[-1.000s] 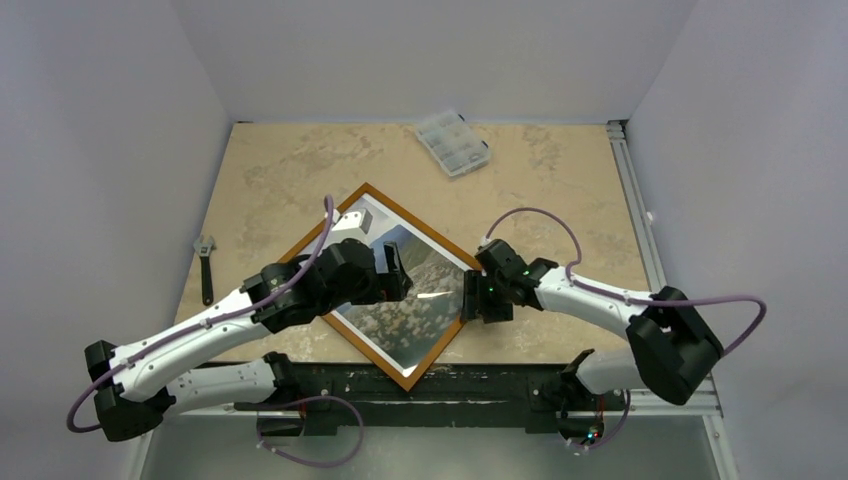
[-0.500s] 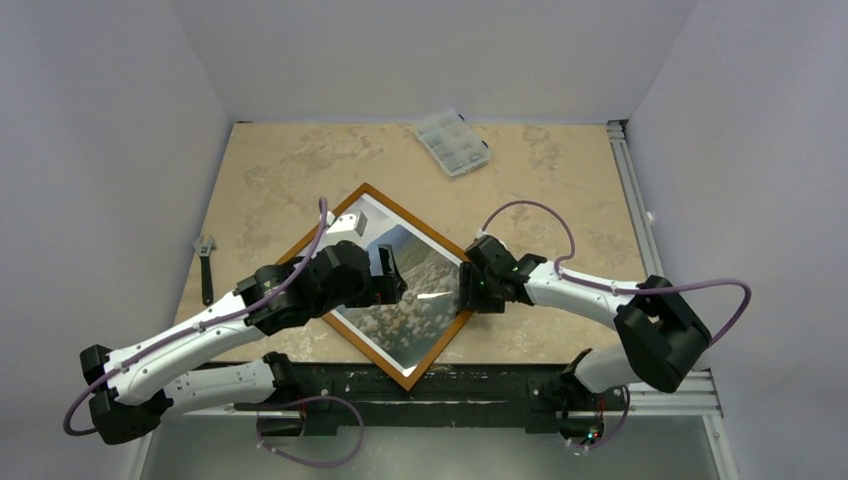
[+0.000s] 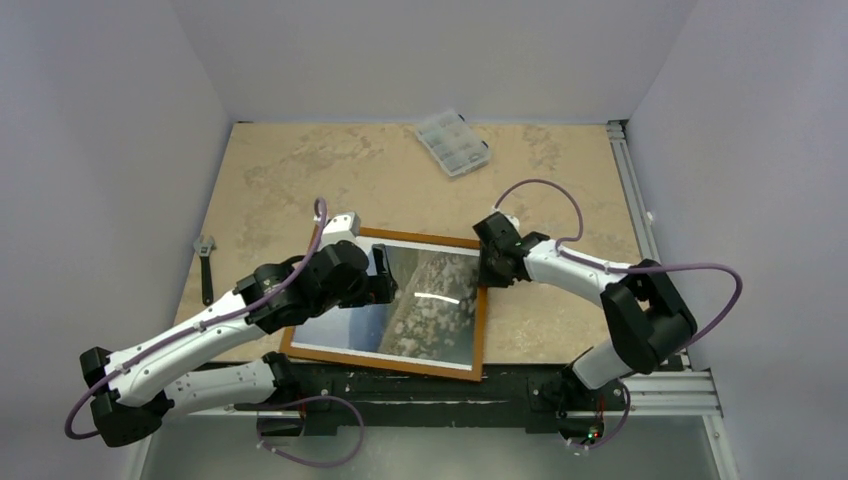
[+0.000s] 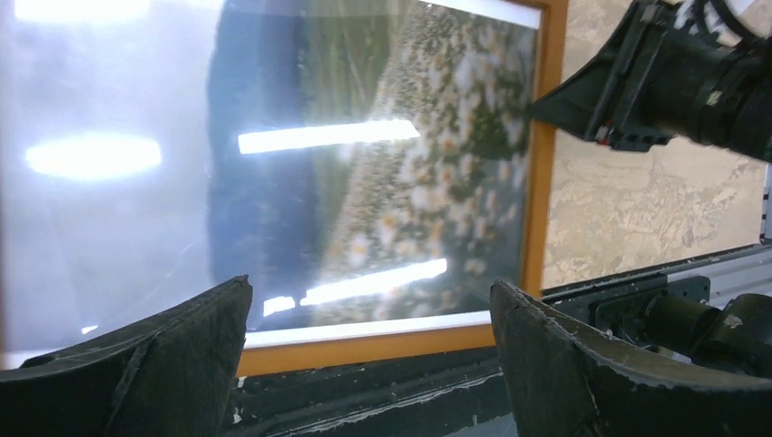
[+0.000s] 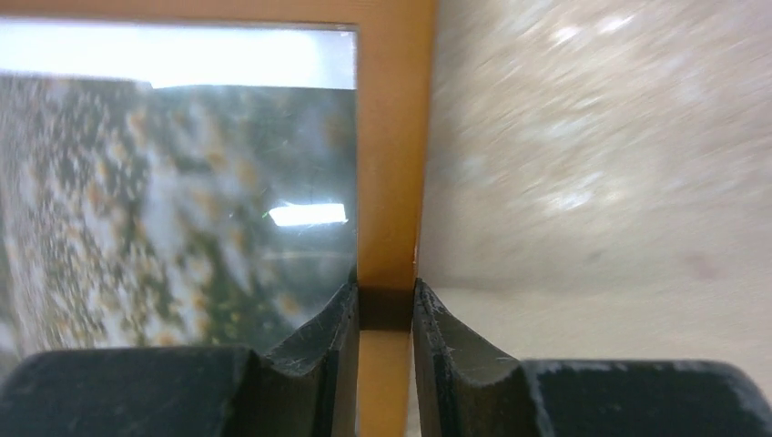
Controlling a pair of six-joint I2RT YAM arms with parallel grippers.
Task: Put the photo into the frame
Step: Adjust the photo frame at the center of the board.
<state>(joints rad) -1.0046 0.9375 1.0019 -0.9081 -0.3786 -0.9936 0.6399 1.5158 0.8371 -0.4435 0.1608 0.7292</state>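
The orange-brown frame (image 3: pixel 380 362) lies flat near the table's front edge, its long sides roughly parallel to that edge. The glossy photo (image 3: pixel 430 305) lies inside its rails, white border showing. My right gripper (image 3: pixel 487 268) is at the frame's far right corner. In the right wrist view the right gripper (image 5: pixel 386 296) is shut on the frame's right rail (image 5: pixel 391 164), one finger over the photo (image 5: pixel 182 182), the other over the table. My left gripper (image 4: pixel 369 291) hangs wide open over the photo (image 4: pixel 364 182), holding nothing.
A small clear compartment box (image 3: pixel 452 142) sits at the back of the table. A wrench (image 3: pixel 205 265) lies at the left edge. A black mounting rail (image 3: pixel 450 385) runs just in front of the frame, and an aluminium rail (image 3: pixel 635 200) borders the right side.
The frame with the photo has turned from a diamond pose to lie nearly square with the front edge. My right gripper has closed on its right rail. The left gripper stayed open.
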